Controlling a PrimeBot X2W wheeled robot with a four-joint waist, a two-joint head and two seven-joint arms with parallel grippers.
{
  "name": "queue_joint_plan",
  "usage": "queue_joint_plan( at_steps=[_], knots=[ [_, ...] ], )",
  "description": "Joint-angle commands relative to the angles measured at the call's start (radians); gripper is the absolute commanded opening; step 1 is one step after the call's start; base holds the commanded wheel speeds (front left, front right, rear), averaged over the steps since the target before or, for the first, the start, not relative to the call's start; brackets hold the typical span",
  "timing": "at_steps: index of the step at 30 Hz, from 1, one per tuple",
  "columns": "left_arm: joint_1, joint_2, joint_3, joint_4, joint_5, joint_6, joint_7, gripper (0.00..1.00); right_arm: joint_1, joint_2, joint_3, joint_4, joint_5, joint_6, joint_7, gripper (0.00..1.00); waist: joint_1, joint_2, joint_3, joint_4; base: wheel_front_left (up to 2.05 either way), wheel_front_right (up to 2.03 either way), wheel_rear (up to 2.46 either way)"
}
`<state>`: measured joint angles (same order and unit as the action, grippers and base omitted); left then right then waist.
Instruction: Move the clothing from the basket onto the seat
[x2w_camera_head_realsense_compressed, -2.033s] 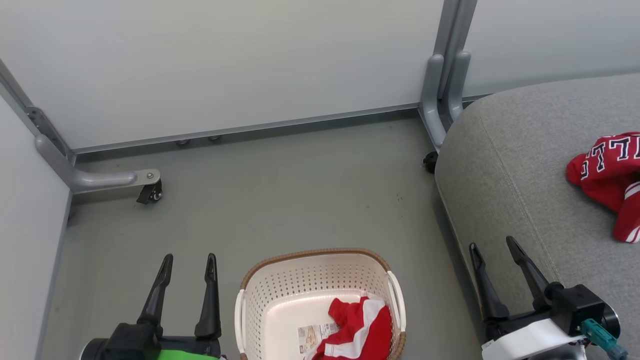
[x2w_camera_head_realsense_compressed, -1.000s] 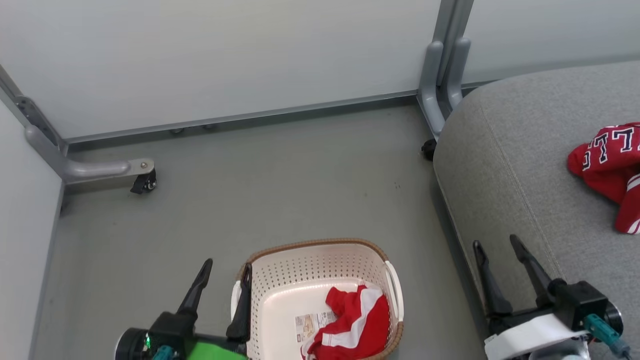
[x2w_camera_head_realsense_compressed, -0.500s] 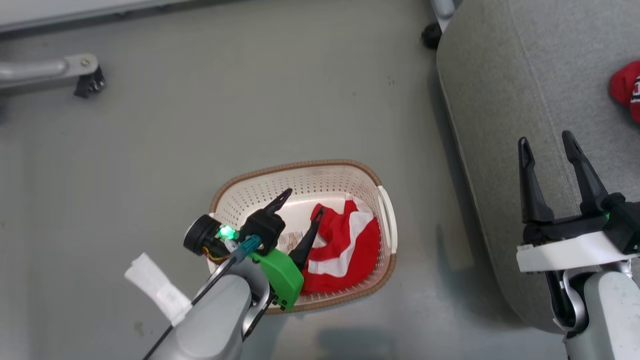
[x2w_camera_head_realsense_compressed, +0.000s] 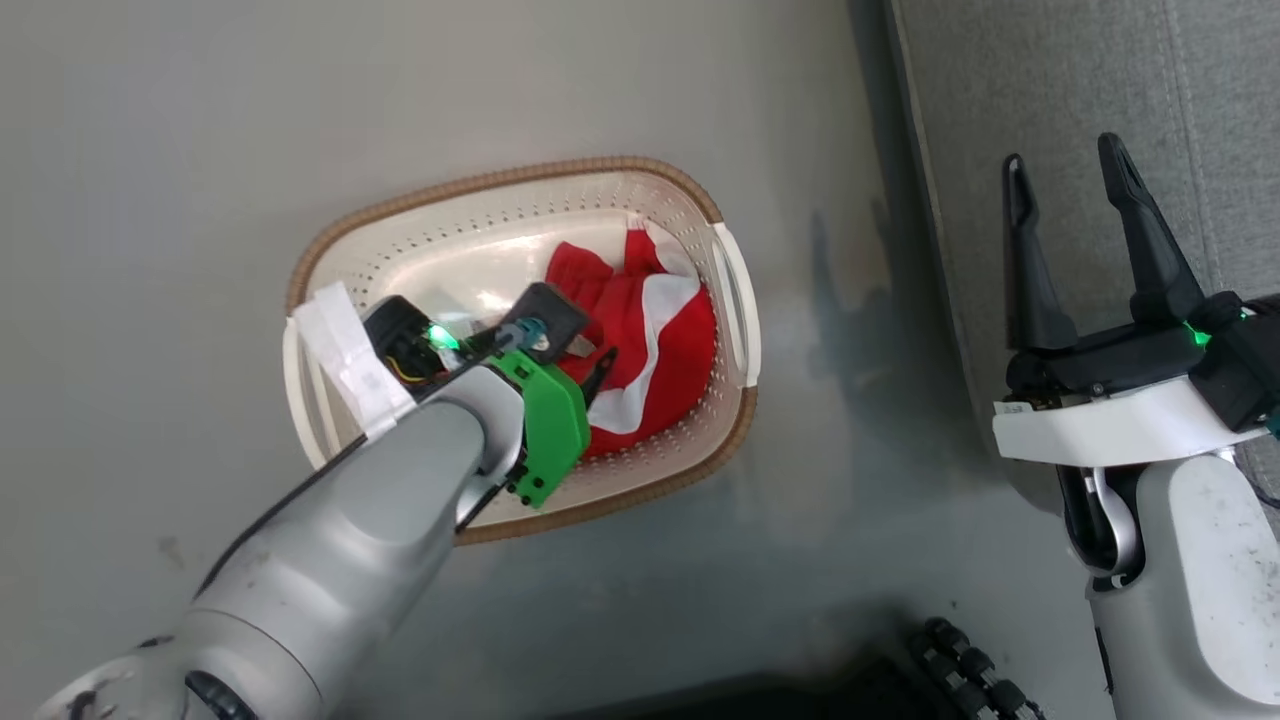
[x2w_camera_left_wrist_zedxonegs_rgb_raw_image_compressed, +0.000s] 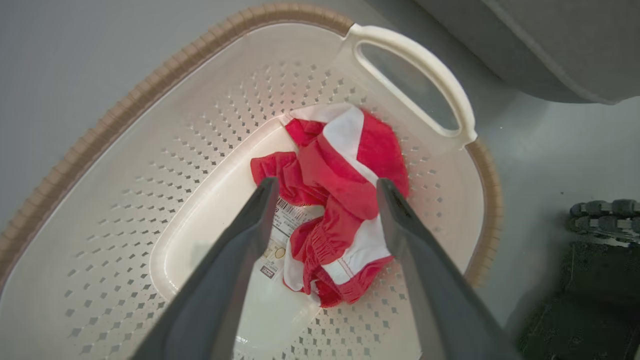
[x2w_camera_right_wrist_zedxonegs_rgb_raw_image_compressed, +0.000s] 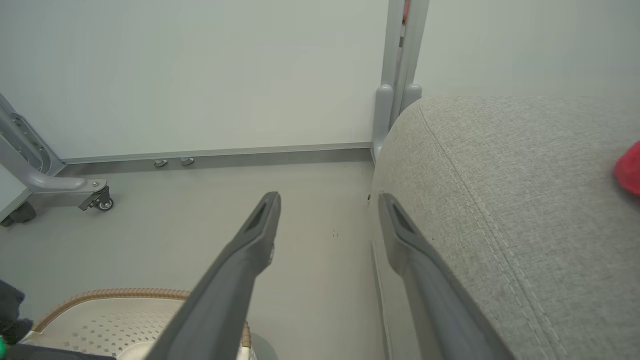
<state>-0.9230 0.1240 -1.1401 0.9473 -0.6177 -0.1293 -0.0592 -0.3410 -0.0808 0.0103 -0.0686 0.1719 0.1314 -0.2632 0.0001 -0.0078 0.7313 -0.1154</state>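
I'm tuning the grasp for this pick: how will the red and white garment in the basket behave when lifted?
The garment lies crumpled in folds, so it will probably hang limp and unfurl. It looks thin, so likely light. A trailing edge might catch the basket rim; the open left pincer is lined up over its bunched middle.

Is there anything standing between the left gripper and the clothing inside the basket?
Nothing visible does. The left gripper hangs over the basket with open jaws pointing straight at the clothing, which lies uncovered on the basket's bottom.
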Motion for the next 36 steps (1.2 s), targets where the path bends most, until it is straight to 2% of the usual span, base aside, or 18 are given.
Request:
queue_joint_plan(
  at_steps=[1,6,10,15,22,28,29,30,31,36],
  knots=[
    [-0.036,0.018,-0.01,0.016,-0.026,-0.002,0.007,1.0,-0.021,0.005,0.007,-0.008,0.003,-0.001,-0.002,1.0,-0.0001,0.0078,0.158,-0.102,0.0,0.0,0.0],
    [-0.091,0.027,-0.055,0.028,-0.15,-0.002,0.029,1.0,-0.043,0.018,0.026,-0.03,-0.001,-0.001,-0.002,1.0,-0.0001,0.0078,0.216,-0.125,0.0,0.0,0.0],
    [-0.127,0.038,-0.088,0.044,-0.196,-0.002,0.027,1.0,-0.054,0.021,0.034,-0.049,-0.005,-0.001,-0.002,1.0,-0.0001,0.0078,0.252,-0.136,0.0,0.0,0.0],
    [-0.174,0.039,-0.11,0.096,-0.221,-0.002,0.048,1.0,-0.076,0.02,0.048,-0.074,-0.008,-0.001,-0.002,1.0,-0.0001,0.0078,0.294,-0.146,0.0,0.0,0.0],
    [-0.206,0.008,-0.117,0.169,-0.267,-0.002,0.089,1.0,-0.097,0.004,0.076,-0.113,-0.021,-0.001,-0.002,1.0,-0.0001,0.0078,0.34,-0.15,0.0,0.0,0.0],
    [-0.207,-0.005,-0.128,0.181,-0.28,-0.002,0.107,1.0,-0.101,-0.005,0.099,-0.143,-0.035,-0.001,-0.002,1.0,-0.0001,0.0078,0.355,-0.159,0.0,0.0,0.0],
    [-0.205,-0.005,-0.13,0.184,-0.273,-0.002,0.109,0.54,-0.099,-0.006,0.101,-0.148,-0.035,-0.001,-0.002,1.0,-0.0001,0.0078,0.355,-0.16,0.0,0.0,0.0],
    [-0.207,-0.006,-0.132,0.184,-0.264,-0.002,0.103,0.16,-0.097,-0.007,0.102,-0.153,-0.036,-0.001,-0.002,1.0,-0.0001,0.0078,0.355,-0.16,0.0,0.0,0.0],
    [-0.205,-0.006,-0.133,0.189,-0.265,-0.002,0.104,0.0,-0.094,-0.008,0.103,-0.157,-0.037,-0.001,-0.002,1.0,-0.0001,0.0078,0.354,-0.16,0.0,0.0,0.0],
    [-0.212,-0.006,-0.137,0.186,-0.258,-0.002,0.085,0.0,-0.098,-0.01,0.101,-0.164,-0.039,-0.001,-0.002,1.0,-0.0001,0.0078,0.35,-0.161,0.0,0.0,0.0]
  ],
)
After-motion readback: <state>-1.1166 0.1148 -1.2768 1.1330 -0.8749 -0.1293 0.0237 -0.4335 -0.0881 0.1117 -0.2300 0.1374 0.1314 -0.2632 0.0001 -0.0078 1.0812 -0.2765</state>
